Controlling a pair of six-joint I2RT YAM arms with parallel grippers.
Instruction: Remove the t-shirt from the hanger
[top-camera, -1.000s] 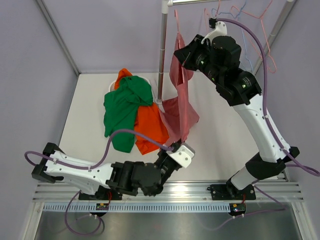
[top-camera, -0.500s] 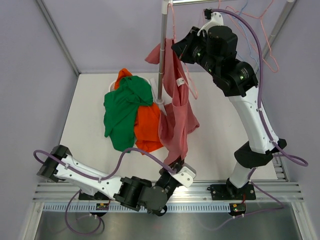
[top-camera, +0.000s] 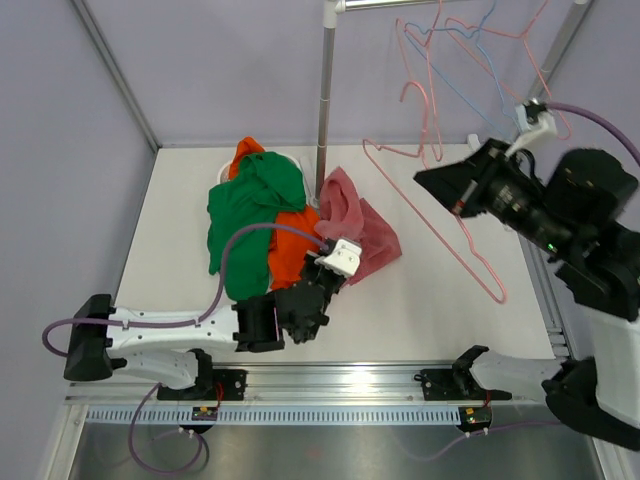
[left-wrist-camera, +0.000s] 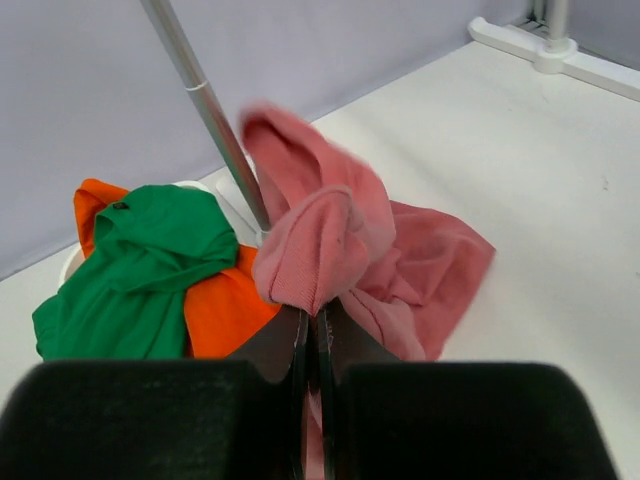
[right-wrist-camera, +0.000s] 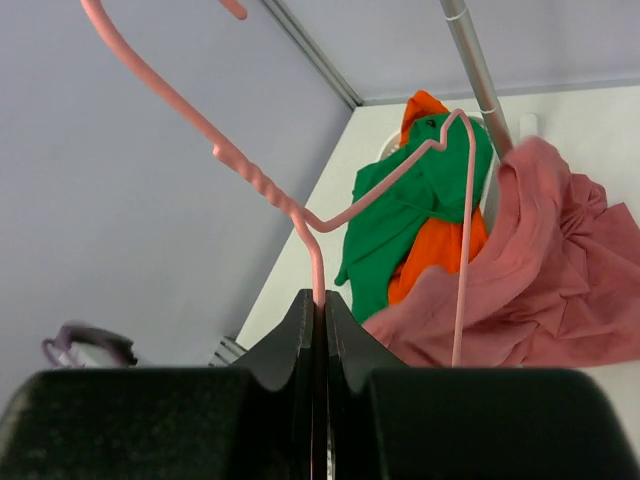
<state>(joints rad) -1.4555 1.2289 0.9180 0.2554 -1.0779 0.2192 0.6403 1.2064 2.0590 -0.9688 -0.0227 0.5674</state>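
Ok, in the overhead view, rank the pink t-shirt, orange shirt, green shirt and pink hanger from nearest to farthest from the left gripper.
From the left gripper:
1. pink t-shirt: pinched in its jaws, just ahead.
2. orange shirt: right beside it, on the left.
3. green shirt: farther left, lying over the orange shirt.
4. pink hanger: far right, raised off the table, gripped by the right gripper.

Left of centre on the white table (top-camera: 430, 300): a green shirt (top-camera: 250, 210), crumpled, draped over an orange shirt (top-camera: 290, 265), the two overlapping. Just right of the heap, a silver pole (top-camera: 323, 110), upright, rising from a white base (top-camera: 300, 163). Up top right, spare wire hangers (top-camera: 436, 120), pink and blue, dangling against the lilac wall (top-camera: 220, 70).
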